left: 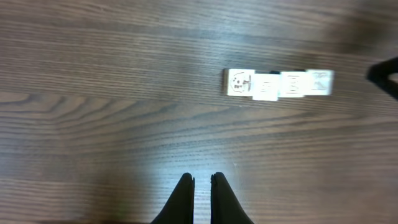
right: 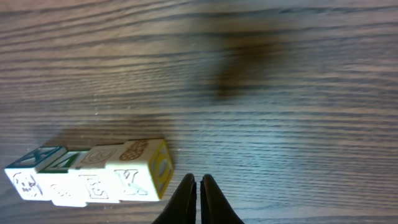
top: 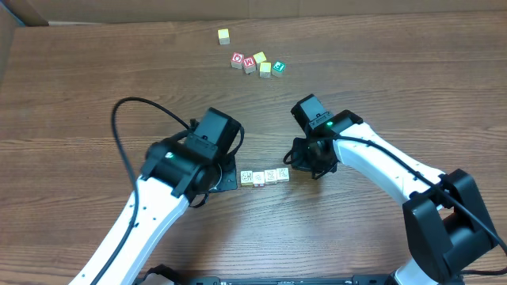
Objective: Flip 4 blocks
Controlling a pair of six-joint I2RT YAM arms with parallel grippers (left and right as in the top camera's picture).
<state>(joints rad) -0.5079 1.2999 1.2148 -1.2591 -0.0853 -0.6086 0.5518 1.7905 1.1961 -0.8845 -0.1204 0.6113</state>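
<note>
- Four blocks [top: 264,176] lie in a short straight row on the wooden surface [top: 95,71], each touching its neighbour, pale faces with faint marks turned up.
- Seen from the left wrist, the second block from the row's left end [left: 266,87] sits a little out of line with the others.
- The left gripper [left: 200,177] is high above the table, off the row's left end, its fingers drawn almost together and holding nothing.
- The right gripper [right: 198,178] is just beside the row's right end, near the end block with a yellow side face [right: 160,171]. Its fingers are pressed together and also empty.
- A cluster of other cubes [top: 249,62] sits well beyond the row on the far side, apart from it.
- Judged from their look, the blocks are light, stiff wooden cubes that will not deform. Their smooth painted faces could slip under a weak or off-centre pinch.
- Because the blocks touch, the faces between them are closed off. The best hold is probably across the two free faces along the row's long sides, or on an end block first.
- Either gripper would have to open before taking one, and a nudge to one block would likely shift its neighbours.
</note>
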